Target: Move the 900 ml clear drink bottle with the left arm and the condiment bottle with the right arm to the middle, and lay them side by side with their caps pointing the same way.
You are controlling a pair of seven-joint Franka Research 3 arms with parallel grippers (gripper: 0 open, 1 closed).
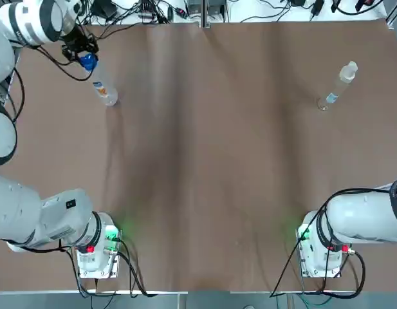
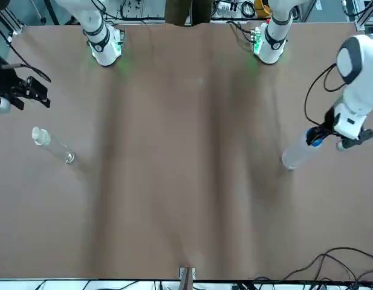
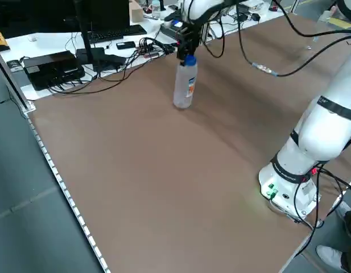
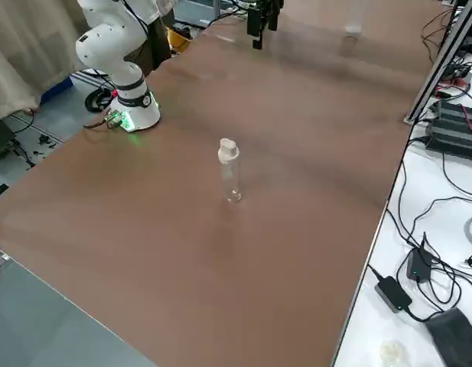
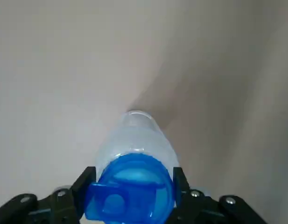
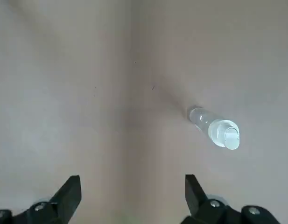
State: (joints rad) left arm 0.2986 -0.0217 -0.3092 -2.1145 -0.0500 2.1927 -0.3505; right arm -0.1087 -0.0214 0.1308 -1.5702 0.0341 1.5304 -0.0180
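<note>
Left claw point(image 1: 84, 56) is pinching the drink bottle point(image 1: 105, 92) cap point(image 5: 129, 193), upper left; right claw point(image 6: 132, 198) is hanging spread; lifting centreward comes next

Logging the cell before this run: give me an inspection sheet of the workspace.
Surface: brown table, no spills seen.
Job's things: clear drink bottle with blue cap upright far left; slim clear condiment bottle with white cap upright far right.
Clutter: nothing seen.
Hands: left hand closed on the drink bottle's cap; right hand open, away from the condiment bottle.
Cables: black cables at arm bases.
Surroundings: white bench with black electronics.
</note>
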